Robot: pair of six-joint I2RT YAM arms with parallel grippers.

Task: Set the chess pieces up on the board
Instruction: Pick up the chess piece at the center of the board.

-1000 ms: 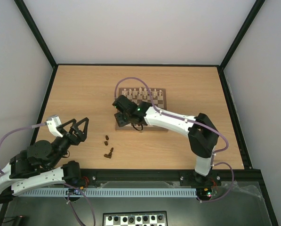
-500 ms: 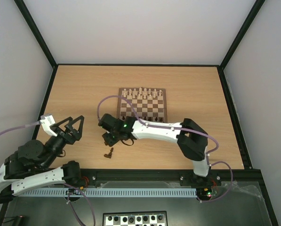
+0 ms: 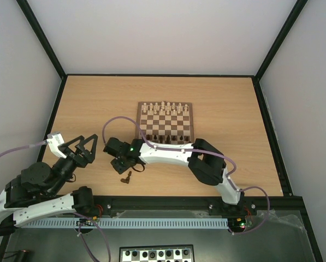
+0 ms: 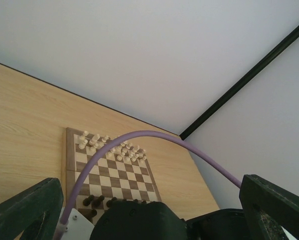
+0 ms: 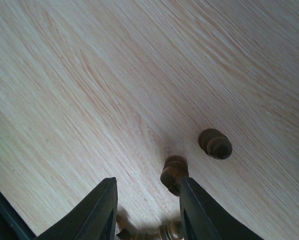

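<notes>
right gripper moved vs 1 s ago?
Yes. The right gripper went left and toward the table's near edge, away from the chessboard and its near-left corner. It is now above the loose dark chess pieces.

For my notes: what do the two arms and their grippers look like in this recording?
The left arm and the right arm have glossy white links with black joints. A lavender cable loops over each wrist. The left gripper and the right gripper are black; the left one's fingers are open triangular frames. A small green light glows near the right wrist.
</notes>
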